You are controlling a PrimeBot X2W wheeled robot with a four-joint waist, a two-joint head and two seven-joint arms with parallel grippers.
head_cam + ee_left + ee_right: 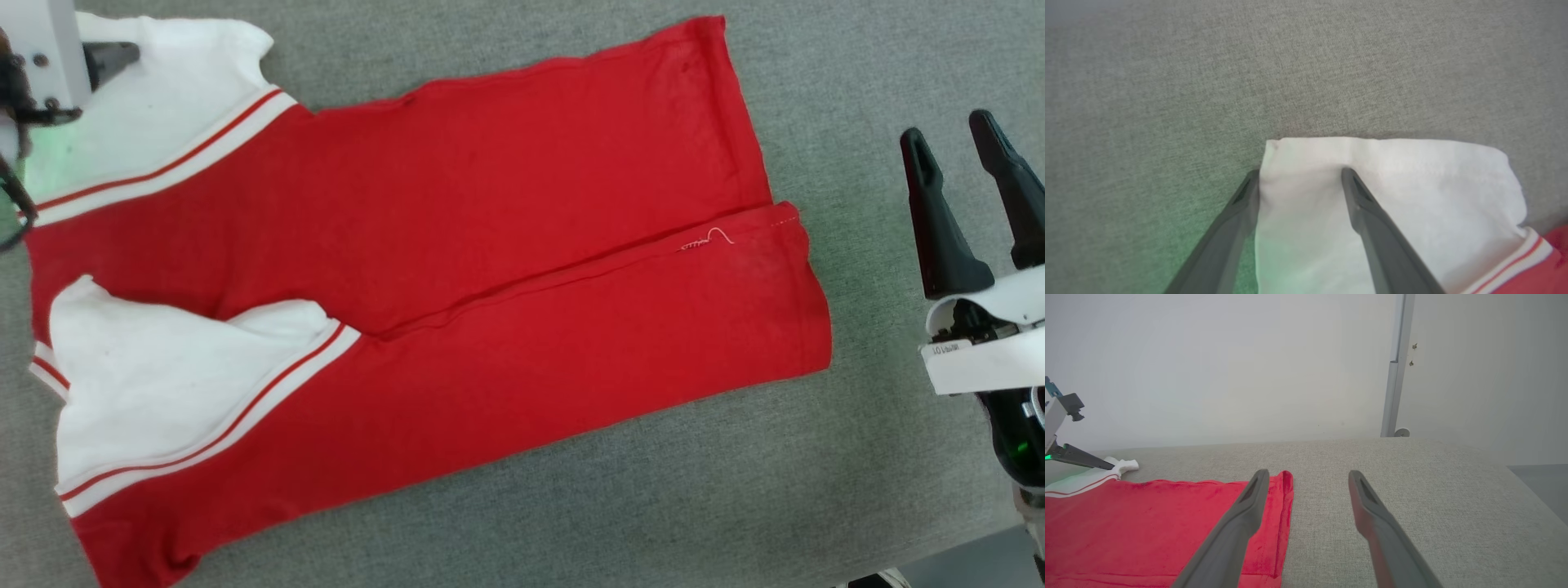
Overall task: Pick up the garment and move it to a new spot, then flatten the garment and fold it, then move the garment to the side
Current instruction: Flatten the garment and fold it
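**Right claw** (949, 131): nearest the head camera, at the right edge of the scene. Its fingers are spread wide and point far, with nothing between them. It stands over bare surface (571, 506), well apart from the garment (490, 245) and to the right of its hem (804, 286). Its own wrist view looks along the grey cloth-covered surface to a pale wall (1208, 375) with an upright pale pipe (1397, 375) on it.

**Garment:** a red jersey shirt lying flat on the surface. It reaches from the left edge of the scene to right of centre, with the hem to the right and the sleeves to the left. A cloth edge runs left to right across its middle, from the near sleeve (163, 384) to the hem. The near sleeve and the far sleeve (163, 106) are white, each bordered by red-and-white striped trim (204, 159). A short loose white thread (712, 238) shows on that cloth edge near the hem.

**Left claw** (1300, 172): at the far left, over the outer corner of the far sleeve. Its fingers are spread wide and no cloth is pinched. One finger (1372, 212) lies over the white sleeve. The other runs just beside the sleeve's edge, over grey surface. Whether the fingers touch the cloth cannot be told.
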